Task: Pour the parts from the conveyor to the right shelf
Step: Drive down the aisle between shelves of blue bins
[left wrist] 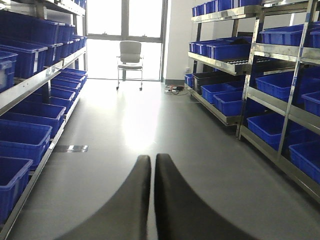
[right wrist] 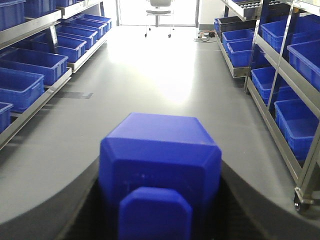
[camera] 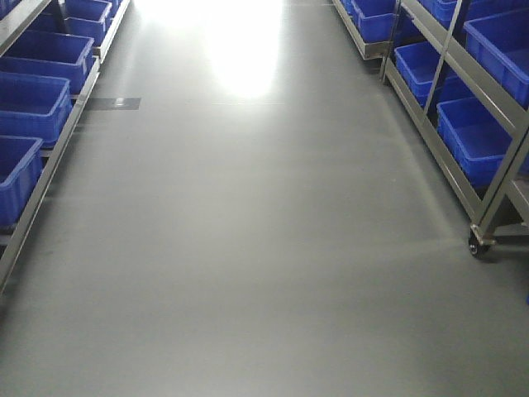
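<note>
We are viewing an aisle of grey floor [camera: 248, 248] running between two racks. The right hand [right wrist: 161, 170] is gripping the blue part [right wrist: 160, 150]. Its dark fingers [right wrist: 260, 210] are pressing against both sides of the block, and the short stub on the part is facing the wrist camera. The part is sitting between those fingers in mid-aisle, well apart from the right shelf [camera: 488, 89]. That shelf is standing along the right side and carrying blue bins [camera: 479, 141] on several levels. The left hand [left wrist: 152, 159] is closed on nothing, its fingers [left wrist: 130, 200] lying almost together. We are also seeing a left shelf [camera: 56, 155] carrying more bins, and a chair [left wrist: 130, 56] standing at the far end of the aisle.
</note>
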